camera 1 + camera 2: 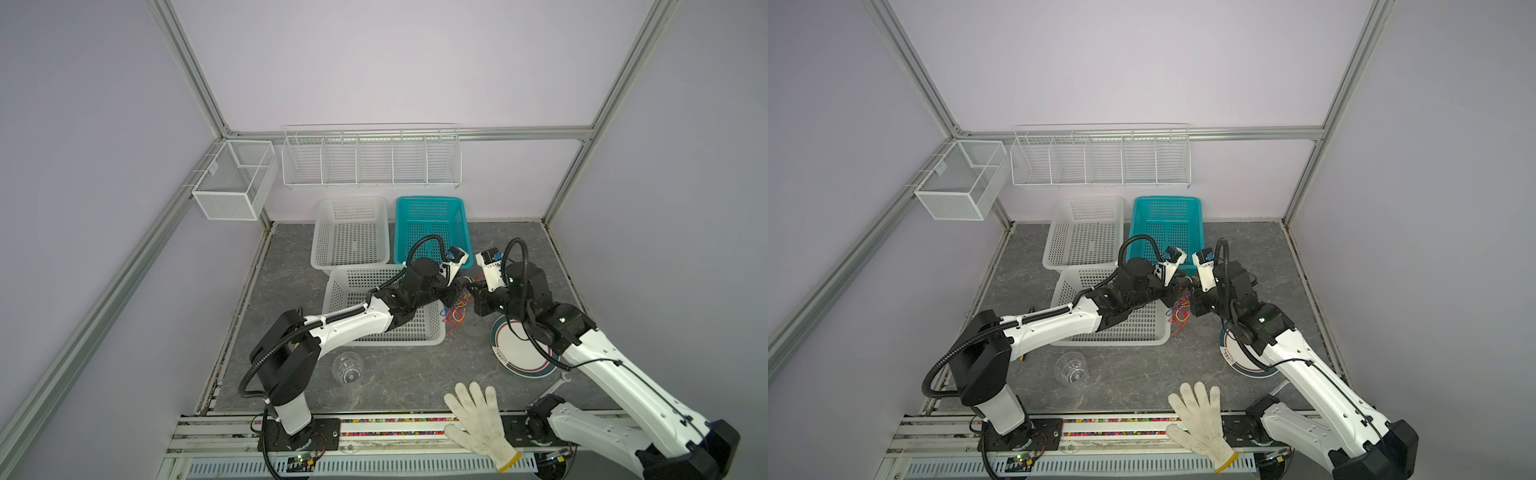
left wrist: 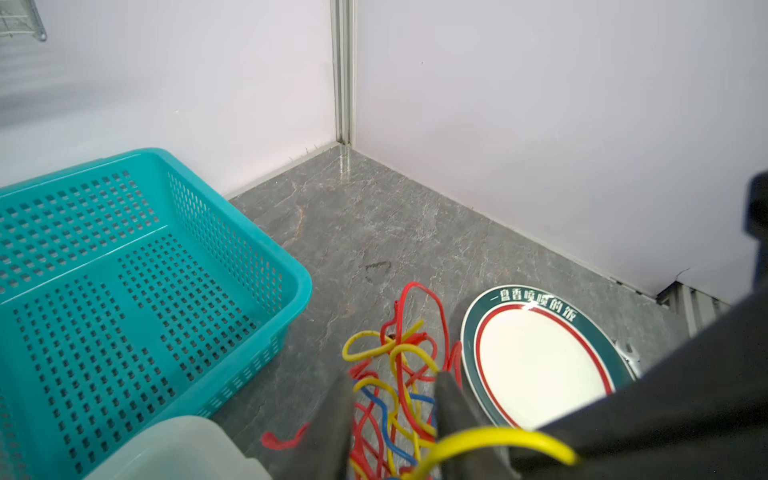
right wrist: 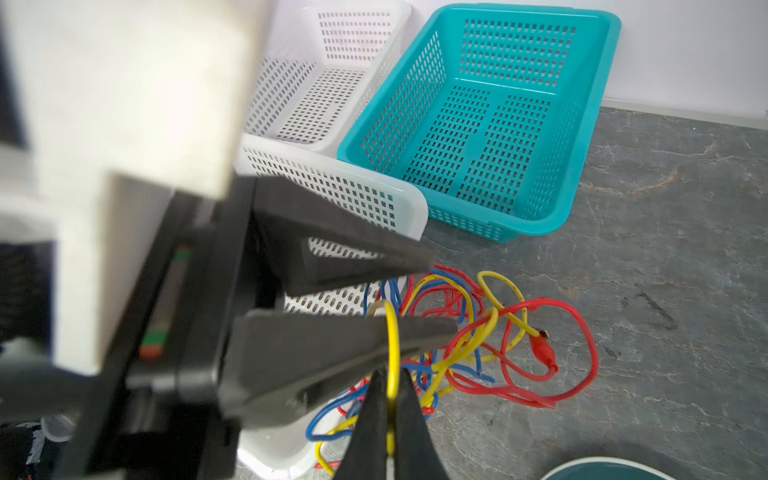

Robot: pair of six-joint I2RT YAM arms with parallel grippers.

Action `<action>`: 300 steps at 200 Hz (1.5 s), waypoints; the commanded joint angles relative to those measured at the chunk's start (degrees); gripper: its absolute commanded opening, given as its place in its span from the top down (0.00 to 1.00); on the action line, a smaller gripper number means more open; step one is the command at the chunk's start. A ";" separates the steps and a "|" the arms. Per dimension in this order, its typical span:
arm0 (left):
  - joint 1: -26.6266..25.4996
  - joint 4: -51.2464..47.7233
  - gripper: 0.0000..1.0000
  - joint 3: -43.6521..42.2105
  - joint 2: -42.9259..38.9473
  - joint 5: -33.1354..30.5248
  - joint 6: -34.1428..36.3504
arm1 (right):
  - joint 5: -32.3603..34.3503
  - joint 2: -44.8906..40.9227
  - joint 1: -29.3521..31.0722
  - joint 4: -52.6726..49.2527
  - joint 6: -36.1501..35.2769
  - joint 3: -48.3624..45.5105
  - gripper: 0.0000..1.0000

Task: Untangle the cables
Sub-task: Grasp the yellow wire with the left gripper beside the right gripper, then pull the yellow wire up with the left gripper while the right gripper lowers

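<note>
Cables (image 3: 494, 318) in red, blue and yellow lie in one loose tangle on the grey surface (image 3: 665, 249), beneath and between the two grippers, which come close together above it. The right gripper (image 3: 390, 376) is pinched together on a single yellow cable (image 3: 391, 345), holding one loop of it up from the pile. The left gripper (image 2: 395, 380) has its jaws a little apart, with strands of all three colours showing in the gap. The same yellow loop runs across one of its fingers. A white basket (image 3: 332, 187) sits just beside the left gripper, close against the tangle. A plate (image 2: 540, 365) lies just beside the tangle on the right gripper's side.

Likely risks: if the left gripper closes on several colours at once, drawing the grippers apart would tighten the knot rather than free it. The yellow loop could snag on that finger and drag the whole pile. A red clip end (image 3: 544, 353) might catch in the basket's holes or on the plate rim.
</note>
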 commanded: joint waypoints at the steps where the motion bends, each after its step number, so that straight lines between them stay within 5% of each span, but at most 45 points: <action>1: -0.17 1.08 0.93 1.92 0.88 -1.32 -0.04 | -1.54 -0.45 -0.08 2.66 -0.36 -1.13 0.93; 7: -0.22 1.43 1.00 1.83 0.89 -1.58 -0.21 | -1.23 -0.41 -0.06 2.76 -0.18 -1.27 0.93; 38: -0.24 3.50 1.00 0.89 0.91 -1.93 -0.85 | 0.40 0.35 -0.26 1.96 0.64 -1.26 0.91; 62: -0.26 5.68 1.00 -0.62 0.99 -1.65 -0.55 | 5.21 0.56 -0.89 -1.71 2.28 0.28 0.59; 88: -0.22 7.65 1.00 -2.40 1.32 -2.26 -0.15 | 3.73 -1.06 -3.48 -5.06 2.15 1.75 0.36; 144: -0.22 9.82 1.00 -2.61 2.69 -1.69 1.36 | -0.14 -8.91 -6.92 -6.87 2.05 1.23 0.10; 189: -0.22 18.15 1.00 -4.79 3.24 2.41 6.31 | 0.65 -5.97 -12.86 -9.91 1.87 3.63 0.07; 237: -0.26 20.49 1.00 -3.38 4.24 8.98 13.19 | -11.73 0.95 -22.34 -7.00 1.54 5.37 0.08; 300: -0.22 12.14 1.00 4.34 6.24 14.39 22.05 | -22.02 6.67 -23.44 -3.01 -0.77 2.33 0.08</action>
